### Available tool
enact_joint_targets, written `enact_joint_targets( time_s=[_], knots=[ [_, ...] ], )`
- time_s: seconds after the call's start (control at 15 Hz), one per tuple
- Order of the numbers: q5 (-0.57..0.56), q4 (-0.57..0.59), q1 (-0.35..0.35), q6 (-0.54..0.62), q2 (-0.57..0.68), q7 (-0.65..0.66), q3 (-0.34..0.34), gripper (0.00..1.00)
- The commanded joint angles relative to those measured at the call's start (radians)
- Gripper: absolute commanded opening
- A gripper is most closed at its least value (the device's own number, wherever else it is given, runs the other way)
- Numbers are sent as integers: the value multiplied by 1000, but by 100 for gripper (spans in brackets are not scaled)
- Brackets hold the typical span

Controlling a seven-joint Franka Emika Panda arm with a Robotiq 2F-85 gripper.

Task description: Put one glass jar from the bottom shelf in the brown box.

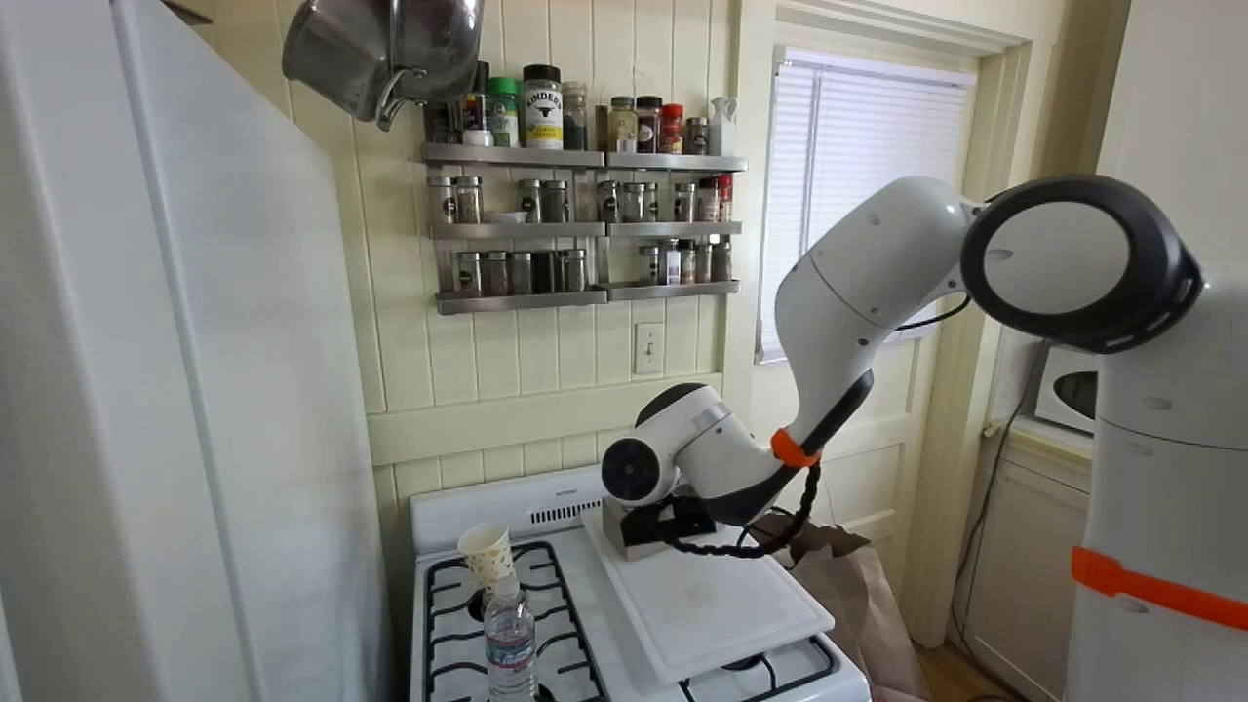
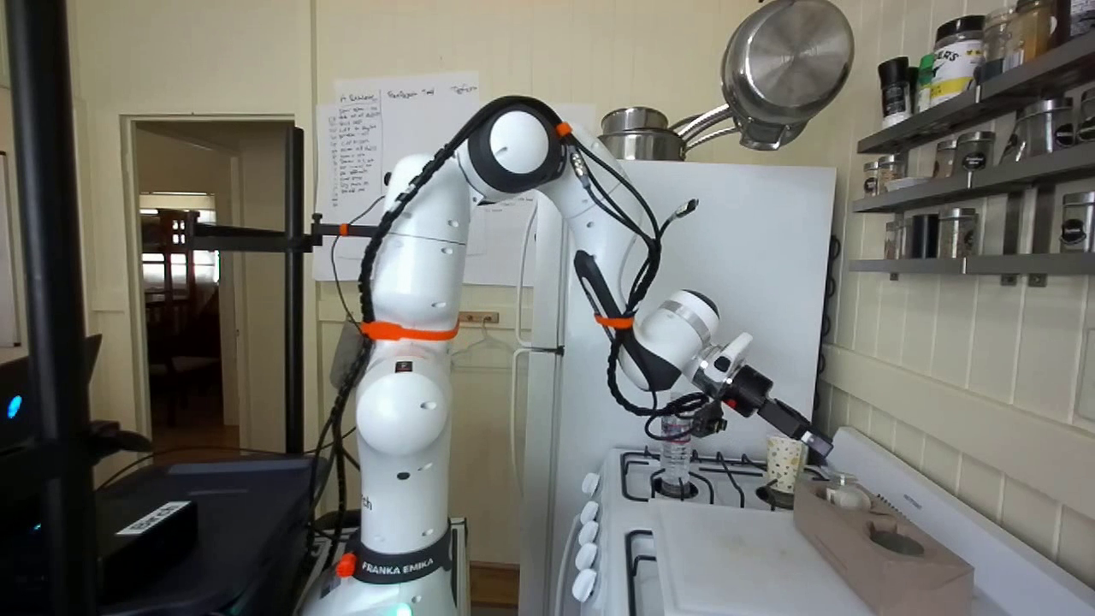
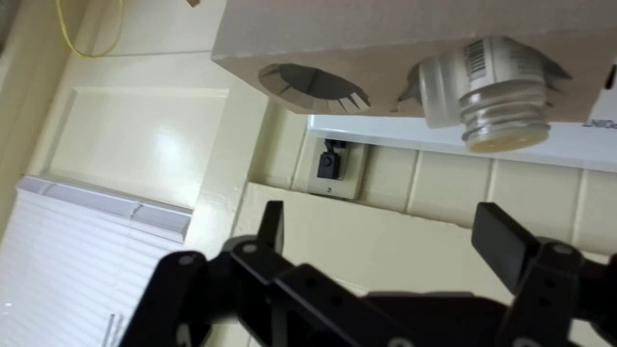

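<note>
Several lidded glass jars (image 1: 575, 271) stand on the bottom shelf (image 1: 522, 302); a jar (image 2: 956, 233) and that shelf (image 2: 1026, 267) also show in the other exterior picture. The brown box (image 2: 920, 577) lies along the stove's back, with two round holes in its top; it fills the upper wrist view (image 3: 381, 72). Clear containers (image 3: 503, 91), one with a threaded top and barcode label, stick out of one hole. I cannot tell whether they are spice jars. The other hole shows nothing in it. My gripper (image 3: 379, 226) is open and empty, beside the box's far end in an exterior view (image 2: 819, 447).
A white board (image 1: 721, 609) lies on the stove in front of the box. A patterned cup (image 1: 487, 554) and a water bottle (image 1: 510, 639) stand on the burners. Pans (image 1: 390, 58) hang above. A paper bag (image 1: 848, 595) stands beside the stove. The wall is behind.
</note>
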Motion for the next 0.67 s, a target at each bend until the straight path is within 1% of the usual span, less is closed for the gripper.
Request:
enact_joint_targets(
  time_s=[0.0,0.13,0.27,0.4,0.47,0.53,0.6],
  knots=[
    [-195,-124,-17,167,-141,29,-24,100],
    [-312,-151,-20,255,-187,34,-42,100],
    [-388,-168,-23,343,-219,13,-66,100],
    [-436,-178,-23,405,-241,0,-92,100],
    [-455,-184,-31,419,-248,-7,-95,100],
    [-498,-177,-28,422,-248,8,-100,100],
    [-434,-149,-21,386,-214,-6,-92,100]
  ],
)
